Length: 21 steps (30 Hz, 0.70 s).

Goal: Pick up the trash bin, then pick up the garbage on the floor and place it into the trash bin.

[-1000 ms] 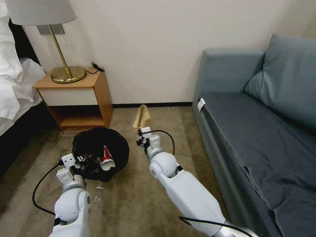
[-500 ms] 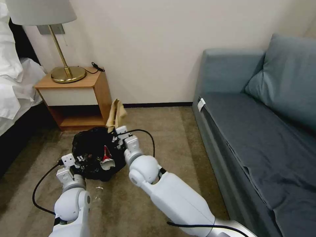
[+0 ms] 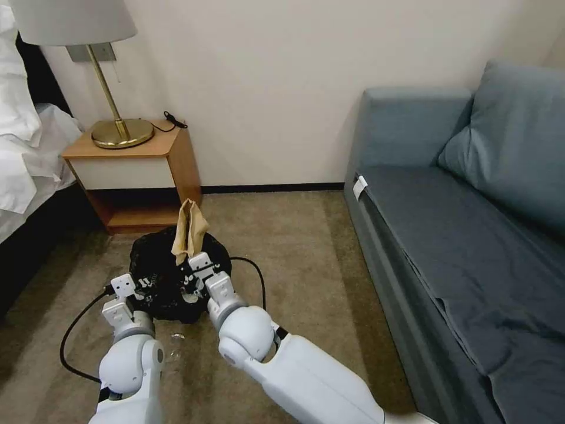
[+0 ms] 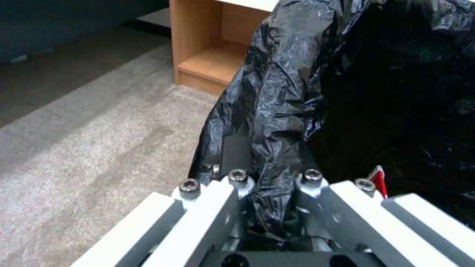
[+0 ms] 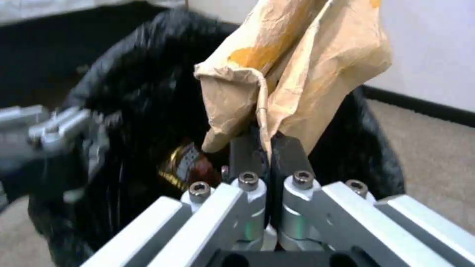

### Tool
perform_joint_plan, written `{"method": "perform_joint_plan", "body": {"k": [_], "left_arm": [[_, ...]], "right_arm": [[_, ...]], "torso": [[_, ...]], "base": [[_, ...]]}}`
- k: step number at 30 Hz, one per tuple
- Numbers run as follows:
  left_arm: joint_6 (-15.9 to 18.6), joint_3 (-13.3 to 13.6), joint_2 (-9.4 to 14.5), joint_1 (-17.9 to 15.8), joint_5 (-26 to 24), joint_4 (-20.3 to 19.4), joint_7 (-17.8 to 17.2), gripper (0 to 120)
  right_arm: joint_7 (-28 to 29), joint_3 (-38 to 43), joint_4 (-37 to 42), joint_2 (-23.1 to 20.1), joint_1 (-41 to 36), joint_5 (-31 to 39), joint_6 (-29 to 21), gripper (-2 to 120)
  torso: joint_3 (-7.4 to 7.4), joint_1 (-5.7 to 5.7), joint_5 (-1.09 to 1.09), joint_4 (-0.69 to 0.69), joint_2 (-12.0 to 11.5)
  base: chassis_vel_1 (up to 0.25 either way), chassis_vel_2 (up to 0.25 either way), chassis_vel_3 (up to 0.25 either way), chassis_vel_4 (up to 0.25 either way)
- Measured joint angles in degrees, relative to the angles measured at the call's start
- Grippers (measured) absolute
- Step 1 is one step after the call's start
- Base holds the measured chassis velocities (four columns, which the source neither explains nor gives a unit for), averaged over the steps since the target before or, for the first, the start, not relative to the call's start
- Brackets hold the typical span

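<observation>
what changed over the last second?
The right gripper, shut on the tan paper, swung from the open carpet toward the robot's left and now holds the paper above the trash bin. The left gripper stayed clamped on the bin's rim; the bin and the clear bottle did not move.

The head camera is looking forward and down from above both arms, taking in carpet [image 3: 294, 235], a nightstand [image 3: 141, 171] and a sofa [image 3: 447, 235] — a wide, far view. The left wrist camera is sitting right behind its fingers [image 4: 235, 148], facing along them at the trash bin [image 4: 317, 85] from very close. The right wrist camera is facing the same bin's mouth over crumpled paper [image 5: 297, 74] — the bin is what all three views are sharing.
</observation>
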Motion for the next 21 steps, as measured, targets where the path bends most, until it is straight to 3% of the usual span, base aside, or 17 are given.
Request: {"method": "perform_joint_plan", "body": {"k": [14,16,21], "left_arm": [[-0.16,0.2,-0.91,-0.3,0.52,-0.2,0.0,4],[-0.19,0.2,-0.94,-0.3,0.62,-0.16,0.01,4],[-0.22,0.17,-0.91,-0.36,0.65,0.08,0.02,4]], "right_arm": [[-1.31,-2.36,-6.11,1.47,-4.53,-7.53,2.27,2],[-1.39,-2.17,-5.94,1.31,-4.14,-7.8,2.29,16],[-1.42,-1.88,-5.15,1.16,-3.92,-7.7,1.95,30]], "torso": [[0.0,0.0,0.0,0.0,-0.01],[0.0,0.0,0.0,0.01,-0.01],[0.0,0.0,0.0,0.0,-0.01]], "base": [[0.0,0.0,0.0,0.0],[0.0,0.0,0.0,0.0],[0.0,0.0,0.0,0.0]]}}
